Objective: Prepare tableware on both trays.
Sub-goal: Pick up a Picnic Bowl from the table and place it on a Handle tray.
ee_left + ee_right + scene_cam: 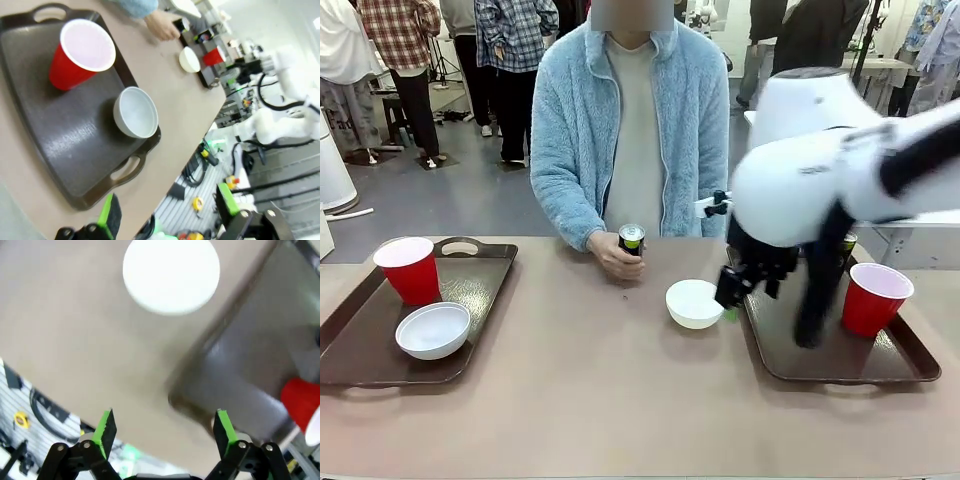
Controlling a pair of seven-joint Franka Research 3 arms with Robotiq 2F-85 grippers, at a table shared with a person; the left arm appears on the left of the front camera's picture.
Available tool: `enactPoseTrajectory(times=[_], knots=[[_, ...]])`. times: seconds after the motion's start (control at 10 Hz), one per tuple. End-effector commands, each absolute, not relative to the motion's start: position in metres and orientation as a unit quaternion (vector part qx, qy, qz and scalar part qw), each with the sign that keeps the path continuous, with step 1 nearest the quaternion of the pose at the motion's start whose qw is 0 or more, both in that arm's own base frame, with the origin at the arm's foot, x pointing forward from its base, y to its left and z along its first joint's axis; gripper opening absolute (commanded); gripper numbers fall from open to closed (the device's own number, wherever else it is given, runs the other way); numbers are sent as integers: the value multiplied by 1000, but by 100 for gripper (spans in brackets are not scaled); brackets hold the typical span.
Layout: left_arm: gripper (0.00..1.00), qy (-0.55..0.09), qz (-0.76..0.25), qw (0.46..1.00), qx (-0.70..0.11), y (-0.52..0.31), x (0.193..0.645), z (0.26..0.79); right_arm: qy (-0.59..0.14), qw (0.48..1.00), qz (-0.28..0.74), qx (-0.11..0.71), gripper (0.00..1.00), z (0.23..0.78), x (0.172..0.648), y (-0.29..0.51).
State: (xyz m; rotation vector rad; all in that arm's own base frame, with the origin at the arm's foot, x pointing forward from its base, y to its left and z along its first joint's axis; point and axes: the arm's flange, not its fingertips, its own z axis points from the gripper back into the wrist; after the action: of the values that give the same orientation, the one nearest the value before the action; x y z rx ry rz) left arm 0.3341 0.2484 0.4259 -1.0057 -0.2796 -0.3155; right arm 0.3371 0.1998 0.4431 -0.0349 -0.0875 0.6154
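On left tray (480, 290), red cup (410, 268) and bowl (433, 330) sitting ready. Second bowl (694, 302) waiting on table (570, 400) beside right tray (840, 360); person's hand (615, 255) gripping can (631, 238), not yet placed. Right gripper (164, 420) hovering spread, empty; left gripper (167, 197) spread too.

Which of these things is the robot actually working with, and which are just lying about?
Job: left tray, with left red cup and left bowl; right tray, with right red cup; middle bowl on the table beside it; can in the person's hand.
Lying about: cables and a small yellow object on the floor.
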Motion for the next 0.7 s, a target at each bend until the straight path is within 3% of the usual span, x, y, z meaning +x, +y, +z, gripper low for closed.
enactPoseTrajectory(times=[0.0, 0.3, 0.6], knots=[[100, -138, -150, 852, -481, 249, 332, 427, -55, 954, 294, -14, 100, 453, 322, 169], [100, -138, -150, 852, -481, 249, 332, 427, -71, 949, 305, -26, 100, 439, 330, 171], [100, -138, -150, 852, -481, 249, 332, 427, -57, 957, 286, -13, 100, 460, 315, 166]])
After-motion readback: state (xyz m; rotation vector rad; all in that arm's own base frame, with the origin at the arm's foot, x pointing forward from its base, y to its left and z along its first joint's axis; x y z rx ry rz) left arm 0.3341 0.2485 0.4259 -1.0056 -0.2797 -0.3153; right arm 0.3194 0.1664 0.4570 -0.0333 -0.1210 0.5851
